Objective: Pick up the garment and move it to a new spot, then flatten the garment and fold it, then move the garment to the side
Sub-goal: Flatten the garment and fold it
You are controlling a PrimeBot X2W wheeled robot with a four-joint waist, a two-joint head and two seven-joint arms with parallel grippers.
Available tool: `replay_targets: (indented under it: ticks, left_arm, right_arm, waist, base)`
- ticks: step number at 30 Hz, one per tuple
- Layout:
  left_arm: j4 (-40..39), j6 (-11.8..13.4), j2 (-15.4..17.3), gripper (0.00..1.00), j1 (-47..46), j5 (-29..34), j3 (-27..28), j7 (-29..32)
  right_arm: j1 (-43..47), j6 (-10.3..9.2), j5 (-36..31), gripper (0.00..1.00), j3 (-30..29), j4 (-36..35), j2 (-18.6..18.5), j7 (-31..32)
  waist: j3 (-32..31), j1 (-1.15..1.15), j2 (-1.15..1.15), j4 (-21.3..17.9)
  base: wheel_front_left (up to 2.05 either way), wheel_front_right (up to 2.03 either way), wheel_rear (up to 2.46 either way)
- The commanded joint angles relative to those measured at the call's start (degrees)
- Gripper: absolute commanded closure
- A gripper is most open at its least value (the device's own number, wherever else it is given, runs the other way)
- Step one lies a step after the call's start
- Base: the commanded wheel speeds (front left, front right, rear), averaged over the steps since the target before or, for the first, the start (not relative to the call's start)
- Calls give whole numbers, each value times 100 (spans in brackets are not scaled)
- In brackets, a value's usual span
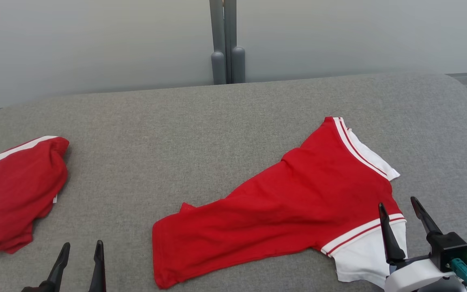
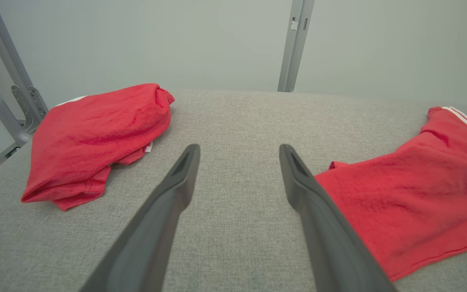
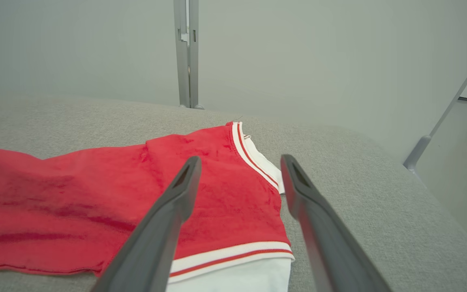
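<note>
1. The right gripper (image 1: 397, 202) is at the lower right of the head view. Its fingers stand apart and hold nothing, and it sits at the white-trimmed end of the red garment (image 1: 290, 202).
2. The left gripper (image 1: 82, 244), at the bottom left, is also spread and empty, above the bare grey cushion (image 1: 217, 121).
3. The red garment lies spread out and wrinkled, running from the centre to the lower right.
4. A red bundle (image 1: 14, 190) rests at the left edge, well apart from the garment.
</note>
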Motion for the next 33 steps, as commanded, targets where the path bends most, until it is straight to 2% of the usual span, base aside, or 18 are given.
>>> replay_targets:
  ticks: [1, 12, 22, 28, 30, 33]
  left_arm:
    - [32, -23, -28, 0, -71, 75, -15, -19]
    - [132, -47, -123, 0, -221, 88, -104, -19]
    - [94, -45, -31, 0, -258, 35, -216, -20]
    - [49, -45, 47, 0, -303, 21, -395, -20]
    - [27, -45, 15, 0, -293, -51, -457, 207]
    - [-125, -9, -110, 0, -181, -311, -545, 932]
  right_arm:
    - [11, -8, -42, 0, 22, 27, -22, -16]
    - [-147, -8, -40, 0, 118, 111, -32, -16]
    - [-143, -8, -56, 0, 164, 74, -6, -16]
    - [-205, -8, -223, 0, -20, 247, 53, -17]
    - [-221, -8, -334, 0, -51, 434, 56, -14]
    - [-281, -8, -431, 0, -3, 581, -30, 439]
  waist:
    - [1, 0, 0, -2]
    - [-1, 0, 0, -22]
    - [32, 0, 0, -21]
    - [50, 0, 0, -105]
    - [54, 0, 0, -138]
    - [84, 0, 0, -182]
  base:
    - [0, 0, 0]
    - [0, 0, 0]
    - [0, 0, 0]
    - [0, 0, 0]
    - [0, 0, 0]
    - [0, 0, 0]
